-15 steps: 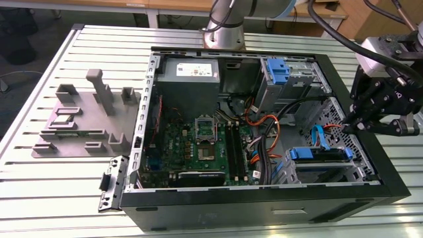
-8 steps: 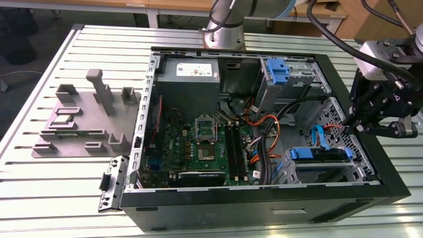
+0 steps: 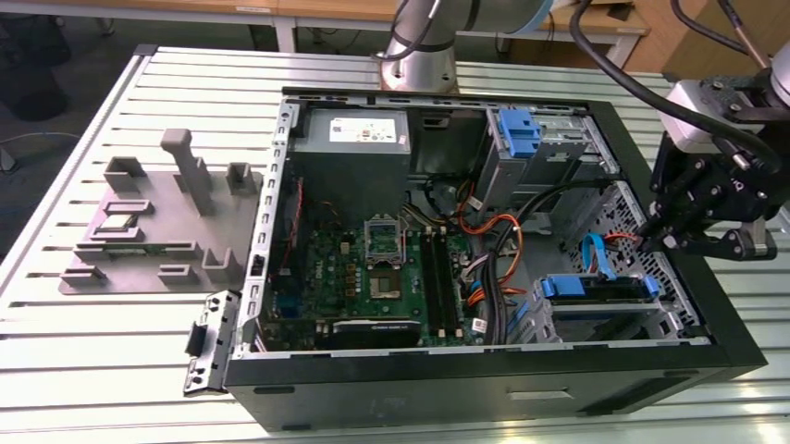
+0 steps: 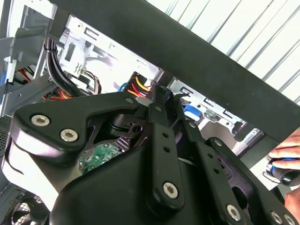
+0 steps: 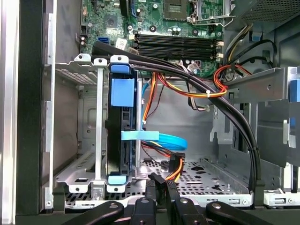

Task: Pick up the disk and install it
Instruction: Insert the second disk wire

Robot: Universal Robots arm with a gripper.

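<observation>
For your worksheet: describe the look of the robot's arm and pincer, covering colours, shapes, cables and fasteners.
The arm is a silver-grey tube with a rounded joint. Thick black cables loop to a wrist block of black and pale grey. The pincer is matt black, built from flat, rounded link bars joined by silver hex-socket screws.

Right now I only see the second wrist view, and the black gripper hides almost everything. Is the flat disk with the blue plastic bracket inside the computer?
Observer: Yes; the first wrist view shows the disk standing on edge in the metal drive cage.
Operator: Where's my gripper?
Observer: In the exterior view, the gripper hangs over the black computer case's edge at that view's right.
Operator: Anything outside?
Observer: A grey plastic fixture lies on the slatted table, exterior view's left.
</observation>
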